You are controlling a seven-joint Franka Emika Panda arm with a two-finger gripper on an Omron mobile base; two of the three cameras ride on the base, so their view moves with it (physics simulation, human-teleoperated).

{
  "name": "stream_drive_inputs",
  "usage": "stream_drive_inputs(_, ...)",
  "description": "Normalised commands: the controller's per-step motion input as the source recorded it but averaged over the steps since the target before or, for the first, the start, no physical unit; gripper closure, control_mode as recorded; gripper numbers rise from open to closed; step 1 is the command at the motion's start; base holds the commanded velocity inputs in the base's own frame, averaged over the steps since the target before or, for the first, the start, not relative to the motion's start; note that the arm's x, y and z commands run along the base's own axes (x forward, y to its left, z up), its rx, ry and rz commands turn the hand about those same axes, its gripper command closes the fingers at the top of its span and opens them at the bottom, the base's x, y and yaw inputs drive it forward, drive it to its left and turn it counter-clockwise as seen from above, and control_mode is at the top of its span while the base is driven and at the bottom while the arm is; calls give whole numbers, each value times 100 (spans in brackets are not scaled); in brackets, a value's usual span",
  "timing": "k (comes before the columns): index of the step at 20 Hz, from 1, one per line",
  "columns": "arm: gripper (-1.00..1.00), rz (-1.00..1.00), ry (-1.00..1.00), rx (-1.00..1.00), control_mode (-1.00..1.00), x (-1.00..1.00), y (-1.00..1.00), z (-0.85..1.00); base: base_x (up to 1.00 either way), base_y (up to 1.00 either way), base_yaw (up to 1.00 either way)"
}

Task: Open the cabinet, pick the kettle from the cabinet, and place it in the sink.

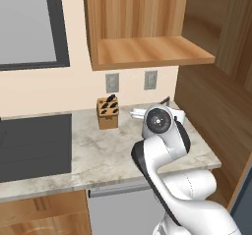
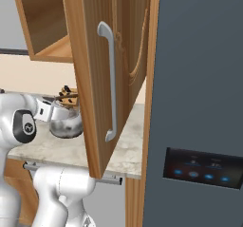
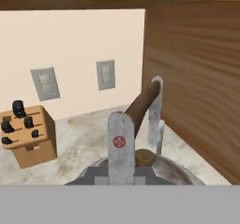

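The cabinet point(image 1: 147, 52) stands open, its pale shelf bare. Its door point(image 2: 126, 50) is swung out toward me, silver bar handle point(image 2: 111, 79) facing the camera. My gripper point(image 3: 139, 102) is shut on the dark arched handle of the silver kettle point(image 3: 178, 174). In the right base view the kettle point(image 2: 66, 124) hangs just over the marble counter, under the gripper point(image 2: 56, 108), in the corner below the cabinet. The black sink point(image 1: 34, 145) lies in the counter far to the left. In the left base view my own arm hides the kettle.
A wooden knife block point(image 1: 108, 112) stands against the wall just left of the kettle, under two wall outlets point(image 1: 112, 82). A wooden side panel point(image 1: 216, 111) closes the counter point(image 1: 98, 150) on the right. A dark fridge front point(image 2: 199, 102) rises beside the open door.
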Motion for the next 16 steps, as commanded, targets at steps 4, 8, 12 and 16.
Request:
stream_drive_inputs(4, 100, 0, 0, 0, -100, 0, 0, 0, 0, 0, 0)
stream_drive_inputs(8, 100, 0, 0, 0, -100, 0, 0, 0, 0, 0, 0)
stream_drive_inputs(12, 100, 0, 0, 0, 100, 0, 0, 0, 0, 0, 0)
stream_drive_inputs(16, 100, 0, 0, 0, 100, 0, 0, 0, 0, 0, 0)
